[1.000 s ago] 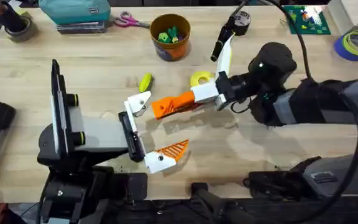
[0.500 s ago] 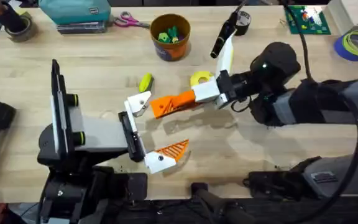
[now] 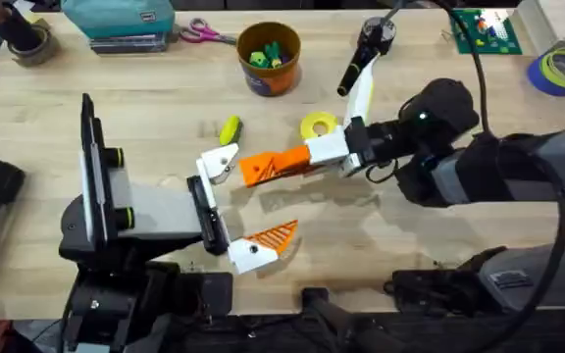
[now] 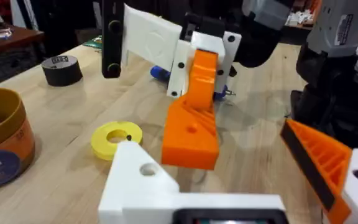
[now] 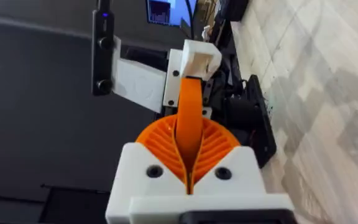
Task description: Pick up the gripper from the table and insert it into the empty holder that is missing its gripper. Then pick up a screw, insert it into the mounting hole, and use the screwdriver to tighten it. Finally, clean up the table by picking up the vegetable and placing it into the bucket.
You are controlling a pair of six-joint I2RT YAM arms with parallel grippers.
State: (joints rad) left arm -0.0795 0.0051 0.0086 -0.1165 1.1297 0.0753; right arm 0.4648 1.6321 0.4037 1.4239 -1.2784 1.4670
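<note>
- Right gripper point(image 3: 281, 163) clamped on the orange gripper point(image 3: 271, 164), ribbed pads pressed against both of its sides; same piece seen edge-on between the pads point(image 5: 190, 124).
- Orange gripper held level, tip just beside the bare white holder point(image 3: 218, 162) of the left gripper point(image 3: 235, 209), not yet seated; gap or contact hard to judge.
- Left gripper spread wide: bare holder on one side, orange-padded finger point(image 3: 273, 236) on the other, nothing between.
- Yellow ring point(image 3: 317, 125) near the right fingers.
- Vegetable point(image 3: 229, 129) on the table just beyond the holder.
- Bucket point(image 3: 269, 59) farther off, green and yellow bits inside.
- Screwdriver tip point(image 4: 160, 73) behind the right fingers.
</note>
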